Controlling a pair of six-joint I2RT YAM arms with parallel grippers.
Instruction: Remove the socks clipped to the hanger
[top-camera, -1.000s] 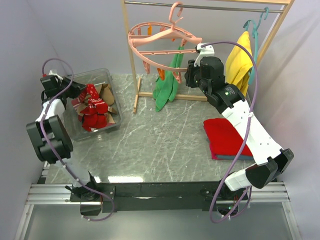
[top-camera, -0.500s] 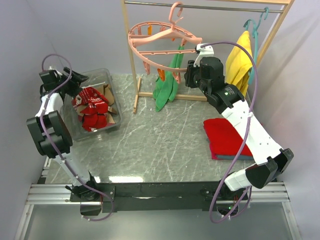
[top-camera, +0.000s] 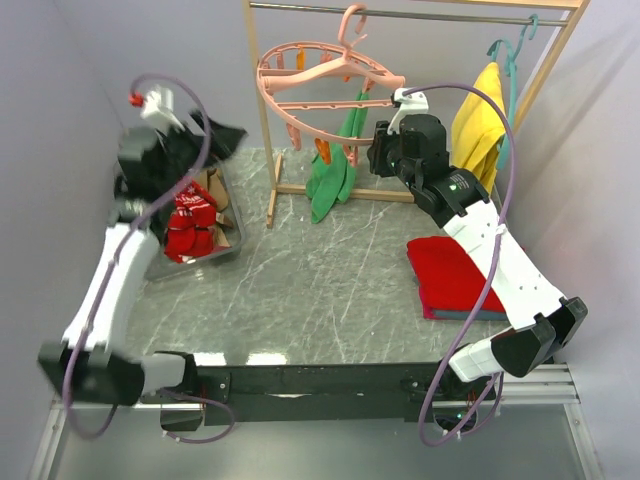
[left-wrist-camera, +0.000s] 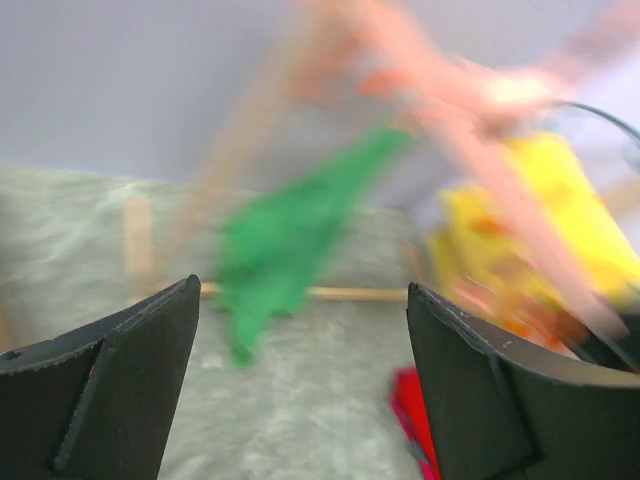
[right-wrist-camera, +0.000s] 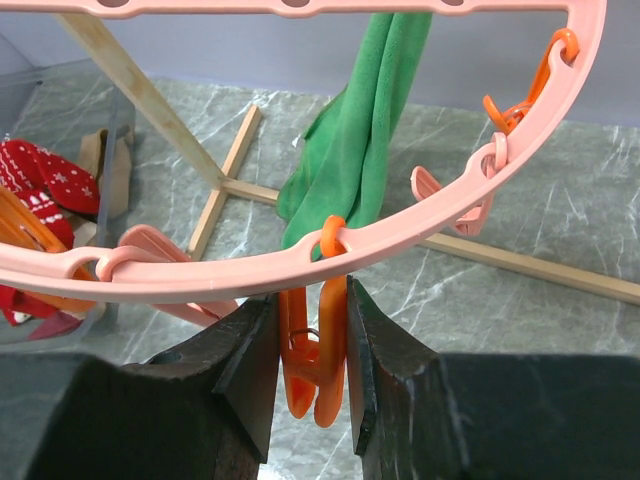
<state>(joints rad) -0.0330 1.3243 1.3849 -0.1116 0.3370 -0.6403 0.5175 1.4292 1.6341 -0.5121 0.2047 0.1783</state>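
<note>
The salmon-pink hanger (top-camera: 330, 102) hangs by its hook from the wooden rack's rail. My right gripper (top-camera: 384, 150) is at its right rim, shut on an orange clip peg (right-wrist-camera: 320, 360) that dangles from the ring (right-wrist-camera: 250, 270); that peg holds no sock. Red patterned and tan socks (top-camera: 190, 225) lie in the clear bin (top-camera: 200, 257) at the left, and some of them show at the edge of the right wrist view (right-wrist-camera: 40, 180). My left gripper (top-camera: 222, 138) is raised above the bin's right side. It is open (left-wrist-camera: 300, 300) and empty, and its view is motion-blurred.
A wooden rack (top-camera: 265, 110) stands at the back. A long green cloth (top-camera: 330, 175) hangs behind the ring, and a yellow cloth (top-camera: 475, 120) hangs on a teal hanger at the right. A folded red cloth (top-camera: 450, 275) lies on the marble table under my right arm.
My left gripper opened over the bin and let go of a sock. The left arm then swung up and to the right. The right arm has not moved.
</note>
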